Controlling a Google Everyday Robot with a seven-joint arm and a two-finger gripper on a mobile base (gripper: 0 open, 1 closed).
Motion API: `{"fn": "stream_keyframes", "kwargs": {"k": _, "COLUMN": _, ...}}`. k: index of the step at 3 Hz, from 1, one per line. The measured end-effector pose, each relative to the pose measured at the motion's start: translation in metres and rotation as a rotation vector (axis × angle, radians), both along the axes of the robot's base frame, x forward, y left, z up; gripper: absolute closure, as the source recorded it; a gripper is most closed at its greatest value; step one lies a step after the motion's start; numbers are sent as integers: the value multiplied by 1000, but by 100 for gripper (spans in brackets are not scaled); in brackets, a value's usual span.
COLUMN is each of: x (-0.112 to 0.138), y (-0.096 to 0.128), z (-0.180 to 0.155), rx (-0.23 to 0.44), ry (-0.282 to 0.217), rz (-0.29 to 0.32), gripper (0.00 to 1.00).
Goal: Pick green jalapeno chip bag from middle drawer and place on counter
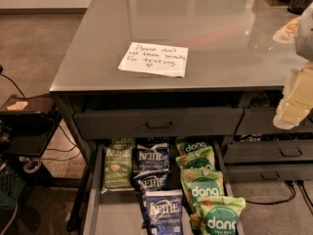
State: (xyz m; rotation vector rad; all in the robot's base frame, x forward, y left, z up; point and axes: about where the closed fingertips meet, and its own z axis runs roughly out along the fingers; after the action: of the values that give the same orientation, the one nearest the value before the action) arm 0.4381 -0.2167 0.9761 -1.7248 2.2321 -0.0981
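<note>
The gripper (295,104) is seen at the frame's right edge; its state cannot be told. The green chip bag (117,168) is laid in the open drawer (115,214), far to the gripper's lower left, with its long axis running up the frame.

– How many chip bags lie down and left of the gripper (293,104), which hangs at the right edge by the counter's (195,23) front corner?
– Eight clear ones, all in the one open drawer (112,214): one olive-green bag (117,168) farthest from the gripper, three dark blue bags (152,158), and four bright green bags (202,187) nearest it. A green edge behind the olive one may be another; I cannot tell.
– And papers?
– One paper note (154,59), up and left of the gripper.
– Closed drawers?
– Four shut drawer fronts (159,123): all below the gripper.
</note>
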Motion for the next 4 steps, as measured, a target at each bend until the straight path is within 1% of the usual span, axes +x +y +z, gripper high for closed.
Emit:
{"fn": "stream_keyframes", "kwargs": {"k": 1, "x": 0, "y": 0, "z": 0, "rx": 0, "ry": 0, "rz": 0, "gripper": 0}}
{"fn": "stream_keyframes", "kwargs": {"k": 2, "x": -8, "y": 13, "z": -24, "rx": 60, "ry": 11, "rz": 5, "gripper": 0}}
{"fn": "stream_keyframes", "kwargs": {"k": 3, "x": -21, "y": 40, "z": -67, "rx": 164, "ry": 24, "rz": 3, "gripper": 0}}
{"fn": "stream_keyframes", "kwargs": {"k": 4, "x": -29, "y": 80, "z": -123, "rx": 275, "ry": 41, "rz": -14, "gripper": 0}}
